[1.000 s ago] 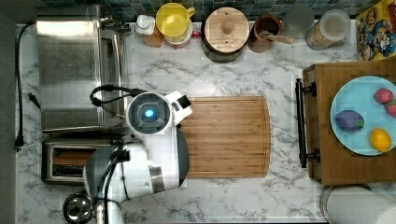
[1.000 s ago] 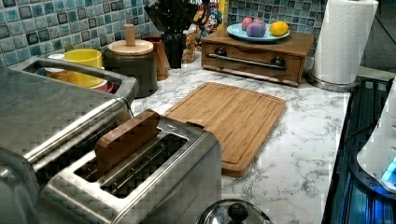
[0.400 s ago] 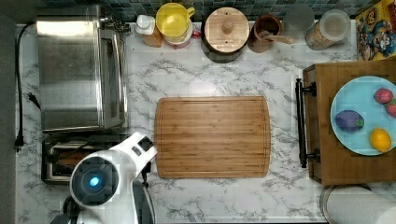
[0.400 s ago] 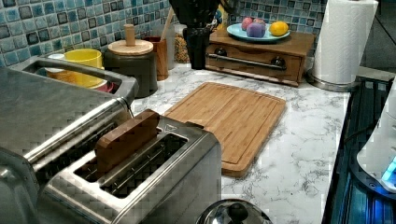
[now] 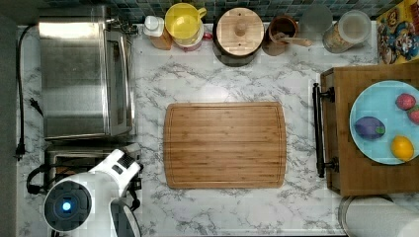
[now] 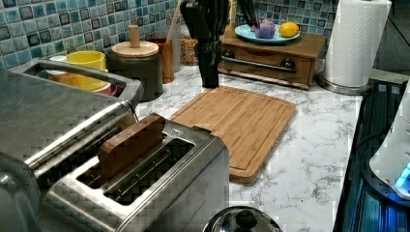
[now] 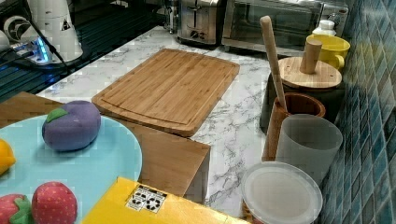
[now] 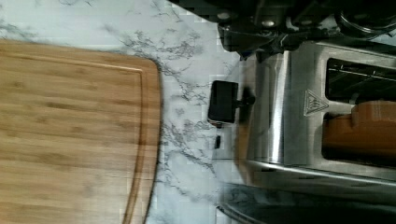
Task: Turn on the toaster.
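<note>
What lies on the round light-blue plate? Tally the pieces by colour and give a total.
red strawberry-shaped pieces: 2
purple rounded piece with a green leaf: 1
yellow rounded piece: 1
Total: 4
</note>
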`<move>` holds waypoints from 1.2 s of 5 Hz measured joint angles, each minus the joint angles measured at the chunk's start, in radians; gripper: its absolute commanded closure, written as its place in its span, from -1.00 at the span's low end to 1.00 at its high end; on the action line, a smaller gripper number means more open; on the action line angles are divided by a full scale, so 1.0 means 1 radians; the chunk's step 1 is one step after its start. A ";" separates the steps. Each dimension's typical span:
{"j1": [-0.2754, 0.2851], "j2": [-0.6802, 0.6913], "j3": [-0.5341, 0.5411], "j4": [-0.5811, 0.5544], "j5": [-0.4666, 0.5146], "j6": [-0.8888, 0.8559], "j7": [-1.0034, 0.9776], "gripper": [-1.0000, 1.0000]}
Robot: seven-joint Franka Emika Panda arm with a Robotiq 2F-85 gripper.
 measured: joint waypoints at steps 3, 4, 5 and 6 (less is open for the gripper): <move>-0.002 0.089 -0.084 -0.121 0.073 0.166 -0.002 1.00; -0.006 0.094 -0.146 -0.137 0.100 0.164 -0.027 1.00; -0.011 0.092 -0.199 -0.137 0.142 0.164 -0.145 1.00; -0.009 0.091 -0.223 -0.137 0.196 0.139 -0.222 1.00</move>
